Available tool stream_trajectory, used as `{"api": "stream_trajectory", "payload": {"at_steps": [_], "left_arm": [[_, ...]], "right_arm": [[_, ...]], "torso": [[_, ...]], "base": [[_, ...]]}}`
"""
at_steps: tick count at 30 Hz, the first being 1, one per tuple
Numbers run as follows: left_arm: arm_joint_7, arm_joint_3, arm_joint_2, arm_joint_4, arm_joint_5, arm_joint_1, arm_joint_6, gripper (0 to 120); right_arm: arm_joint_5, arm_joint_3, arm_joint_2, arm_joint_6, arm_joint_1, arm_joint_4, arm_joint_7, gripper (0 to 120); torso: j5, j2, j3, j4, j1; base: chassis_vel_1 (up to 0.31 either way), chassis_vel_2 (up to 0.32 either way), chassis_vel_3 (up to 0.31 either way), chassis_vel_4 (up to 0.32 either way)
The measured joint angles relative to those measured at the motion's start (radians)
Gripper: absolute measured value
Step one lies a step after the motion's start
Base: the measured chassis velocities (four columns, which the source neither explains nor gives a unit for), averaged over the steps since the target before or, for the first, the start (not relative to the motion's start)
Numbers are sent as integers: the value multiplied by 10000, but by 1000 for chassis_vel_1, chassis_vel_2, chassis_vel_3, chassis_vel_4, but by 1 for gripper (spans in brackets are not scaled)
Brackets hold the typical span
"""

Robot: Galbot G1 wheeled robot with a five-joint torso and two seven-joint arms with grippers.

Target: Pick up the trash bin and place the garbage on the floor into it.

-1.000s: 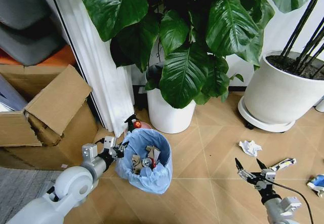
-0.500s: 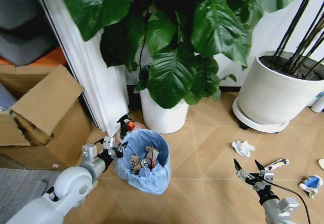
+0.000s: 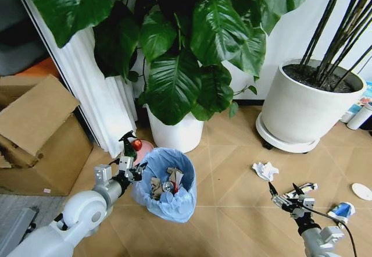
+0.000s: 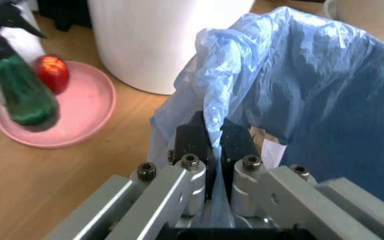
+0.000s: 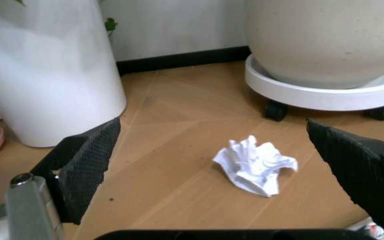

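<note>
So I'm on the floor (image 3: 232, 170), that tan chevron wood stuff, with a cardboard box (image 3: 35, 135) off to my left and big leafy plants in white pots along the wall. My left end effector (image 3: 129, 170) is pinched tight on the rim of the trash bin (image 3: 165, 184); in the wrist view the fingers (image 4: 192, 142) are clamped right on the blue bag liner. There's a green spray bottle (image 4: 15, 87) on a pink dish (image 4: 78, 115) just beside it. The bin already has some scraps in it. Further right, a crumpled white tissue (image 3: 264, 170) lies on the floor, near my right end effector (image 3: 285, 192), which hangs wide apart, holding nothing. A tube, a blue-white packet (image 3: 342, 211) and a round lid (image 3: 361, 191) are past that.
</note>
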Motion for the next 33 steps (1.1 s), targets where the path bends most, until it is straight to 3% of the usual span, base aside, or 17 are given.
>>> {"api": "stream_trajectory", "payload": {"at_steps": [33], "left_arm": [[15,21,-31,-10,17,13,-8,0]], "right_arm": [[-44,-108,-90,-39,-64,-59,-52,100]], "torso": [[0,0,0,0,-1]], "base": [[-128,-126,131,128]]}}
